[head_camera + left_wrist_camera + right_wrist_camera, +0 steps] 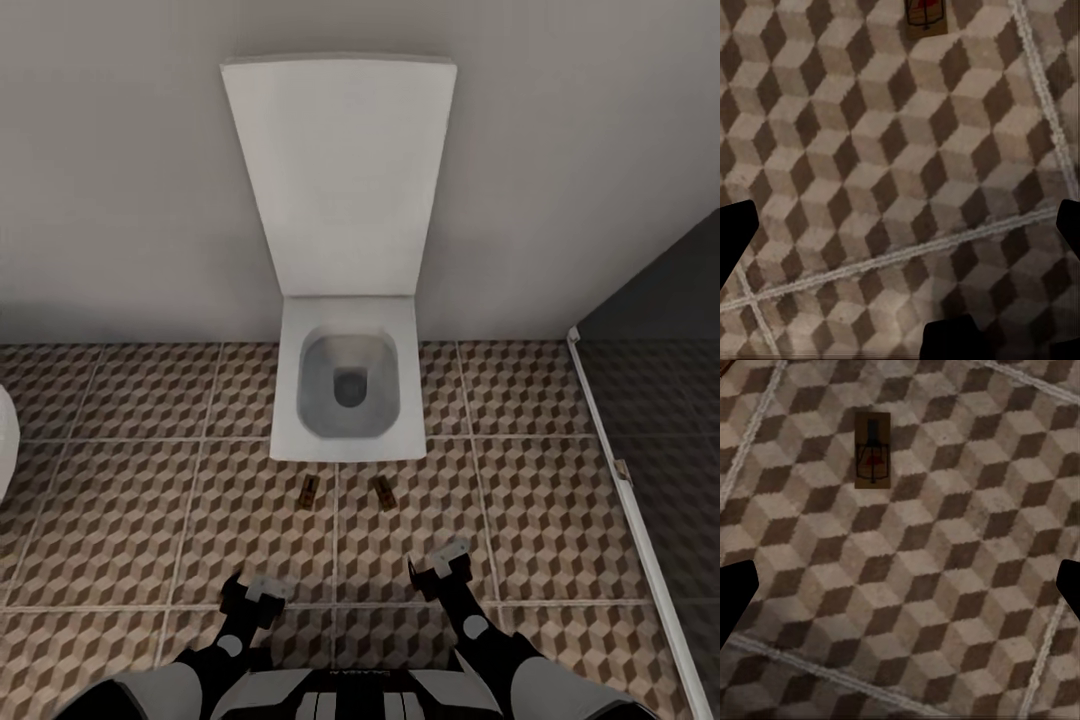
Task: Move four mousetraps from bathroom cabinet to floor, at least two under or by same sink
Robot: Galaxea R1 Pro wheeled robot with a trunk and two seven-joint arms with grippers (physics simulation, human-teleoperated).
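Note:
Two mousetraps lie flat on the cube-patterned bathroom floor (130, 520) just in front of a white toilet: one mousetrap (310, 490) on the left, the other mousetrap (383, 491) on the right. My left gripper (252, 592) hovers above the tiles on my side of the left one, open and holding nothing. My right gripper (445, 566) hangs nearer me than the right one, open too. The left wrist view has a mousetrap (925, 16) ahead of the fingers. In the right wrist view a mousetrap (873, 450) with wire and a red mark lies beyond the fingertips. The cabinet is out of view.
An open white toilet (345, 395) with raised lid stands against the pale wall. A dark glass shower partition with a white sill (630, 500) runs along the right. A white rounded fixture edge (5, 440) shows at far left.

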